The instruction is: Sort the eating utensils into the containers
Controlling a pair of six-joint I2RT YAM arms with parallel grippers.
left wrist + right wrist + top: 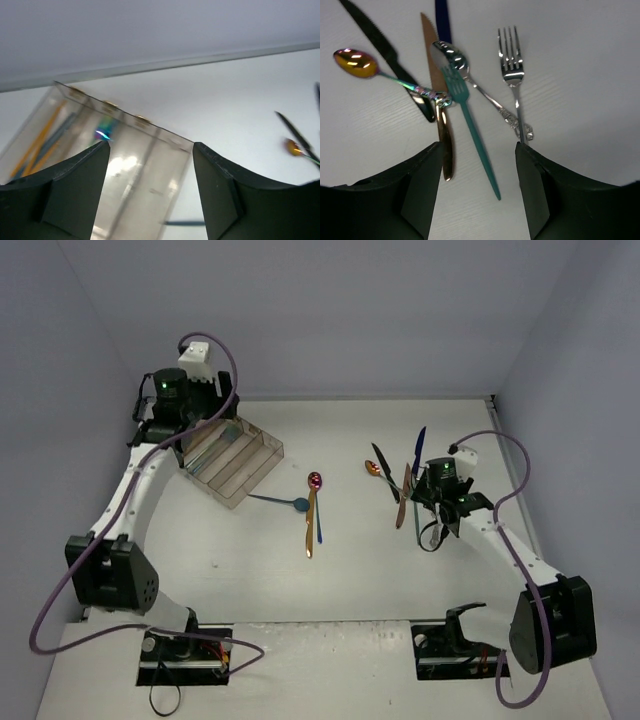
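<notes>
The clear divided tray (262, 452) stands at the back left. My left gripper (212, 422) hovers over its far end, open and empty. In the left wrist view (150, 147) the tray (165, 145) lies below the jaws, with gold and blue sticks (42, 142) in its left compartments. My right gripper (437, 525) is open and empty above a pile of utensils. In the right wrist view (479, 150) this pile holds a teal fork (470, 120), silver fork (512, 75), silver spoon (451, 54), copper knife (440, 115), black knife (385, 55) and iridescent spoon (357, 62).
In mid-table lie a pink spoon (315, 480), a gold knife (310, 525), a blue stick (319, 525) and a teal spoon (290, 504). A dark blue knife (419, 448) sticks out behind the pile. Grey walls close the back and both sides. Purple cables loop off both arms.
</notes>
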